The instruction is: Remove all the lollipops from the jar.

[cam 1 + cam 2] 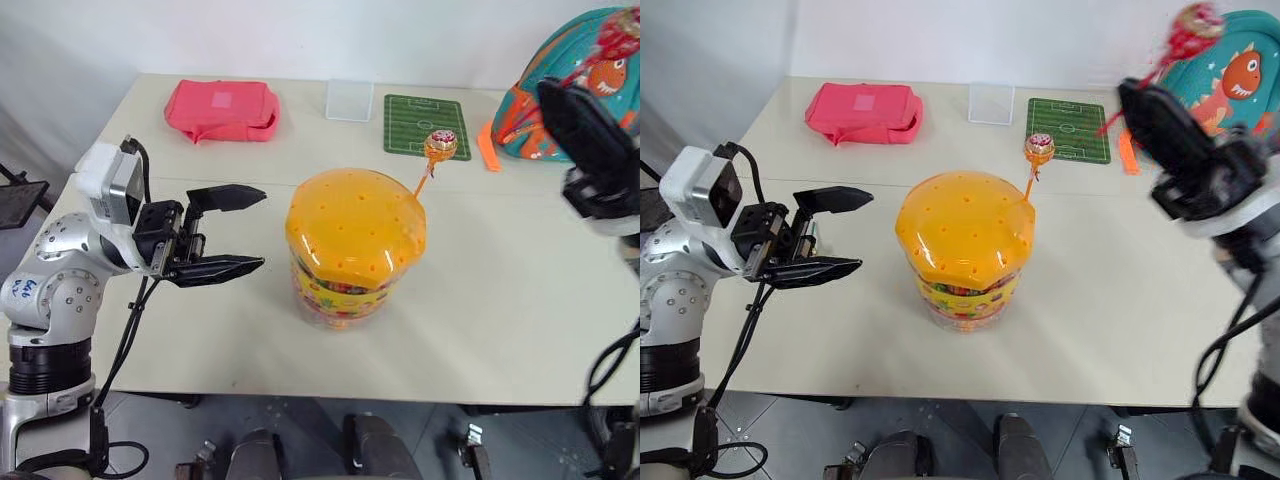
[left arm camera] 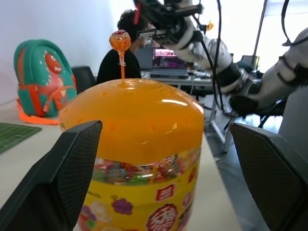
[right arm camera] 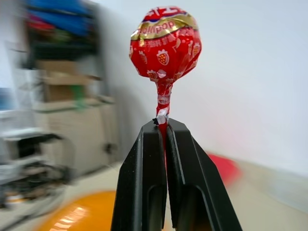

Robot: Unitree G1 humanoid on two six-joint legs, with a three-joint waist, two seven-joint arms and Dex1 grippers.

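Observation:
The jar [image 1: 355, 250], a clear tub of colourful sweets under a domed orange lid, stands mid-table. One lollipop [image 1: 440, 145] on an orange stick pokes up from the lid's far right edge. My left gripper [image 1: 263, 229] is open just left of the jar, at lid height, pointing at it. My right gripper [image 1: 1132, 95] is raised high to the right of the jar, shut on the stick of a red-wrapped lollipop [image 3: 165, 45], whose head stands above the fingertips [image 3: 179, 139].
A pink pouch [image 1: 222, 110], a clear box [image 1: 349, 100] and a green football-pitch mat [image 1: 427, 125] lie along the table's far side. A teal dinosaur backpack [image 1: 1230, 70] sits at the far right. A person [image 2: 120, 57] sits beyond the table.

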